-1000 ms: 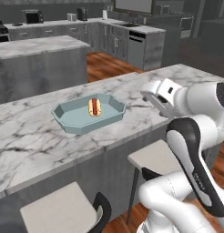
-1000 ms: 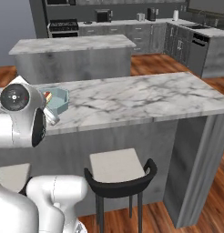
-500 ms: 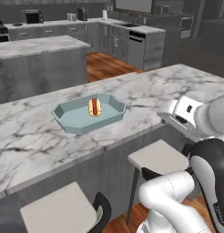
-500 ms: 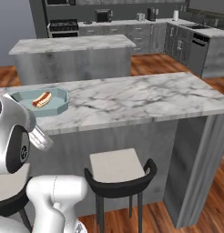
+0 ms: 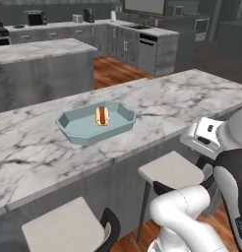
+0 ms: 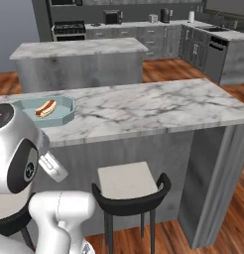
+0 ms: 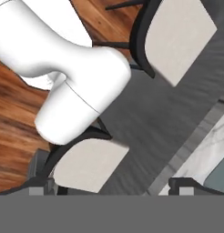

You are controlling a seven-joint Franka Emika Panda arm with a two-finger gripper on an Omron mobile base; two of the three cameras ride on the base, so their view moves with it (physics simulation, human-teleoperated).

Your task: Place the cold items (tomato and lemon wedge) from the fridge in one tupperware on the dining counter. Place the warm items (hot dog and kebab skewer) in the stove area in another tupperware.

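A pale blue-green tupperware point(image 5: 83, 129) sits on the white marble dining counter point(image 5: 167, 103), and a hot dog point(image 5: 102, 115) lies inside it. From the right base view the same tupperware point(image 6: 64, 106) with the hot dog point(image 6: 45, 108) is at the counter's point(image 6: 153, 106) left end. My gripper point(image 7: 109, 187) is open and empty, pointing down at the stools beside the counter's grey base, below and right of the tray. The black range of the stove area point(image 6: 69, 30) stands at the far wall. Tomato, lemon wedge, kebab skewer and fridge are out of view.
Two light-seated stools point(image 5: 172, 170) point(image 5: 64, 229) stand tucked against the counter's near side, one seen as a black-backed stool point(image 6: 126, 181). A marble-topped island point(image 5: 39, 49) lies beyond the counter. Grey cabinets point(image 5: 152, 49) line the back, over wooden floor point(image 6: 223, 228).
My arm has swung back off the counter and dropped low toward the stools. The tupperware and hot dog have not moved.
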